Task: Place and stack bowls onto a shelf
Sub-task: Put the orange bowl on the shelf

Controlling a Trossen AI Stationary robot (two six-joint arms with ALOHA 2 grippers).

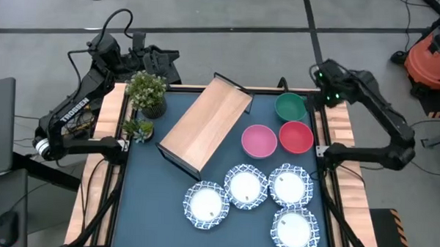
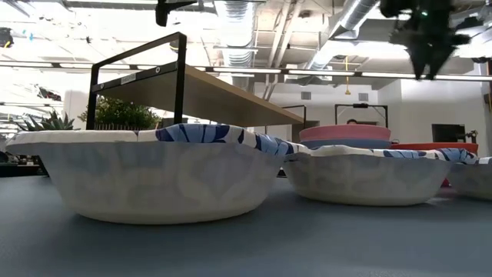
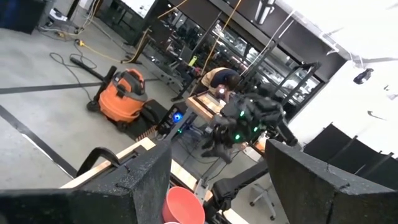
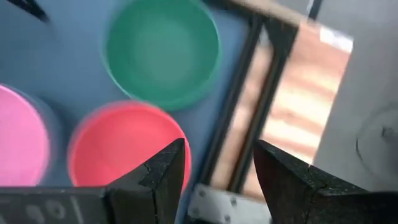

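The light-wood shelf (image 1: 205,125) stands slantwise on its dark frame at the table's middle. To its right the green bowl (image 1: 290,106), pink bowl (image 1: 259,140) and red bowl (image 1: 296,136) sit on the tabletop. In the low view a light blue band (image 2: 346,143) shows under the pink bowl. Several white blue-rimmed bowls (image 1: 246,186) rest near the front edge. My right gripper (image 4: 217,171) hovers open above the table's right far corner, beside the green bowl (image 4: 160,53) and red bowl (image 4: 121,146). My left gripper (image 3: 217,155) is open, raised beyond the far left corner.
Two potted plants (image 1: 146,91) stand at the table's left far side beside the shelf. Wooden side rails (image 1: 341,128) border the tabletop. An orange vacuum (image 1: 434,50) sits on the floor past the right arm. Bare tabletop (image 1: 147,202) lies at the near left.
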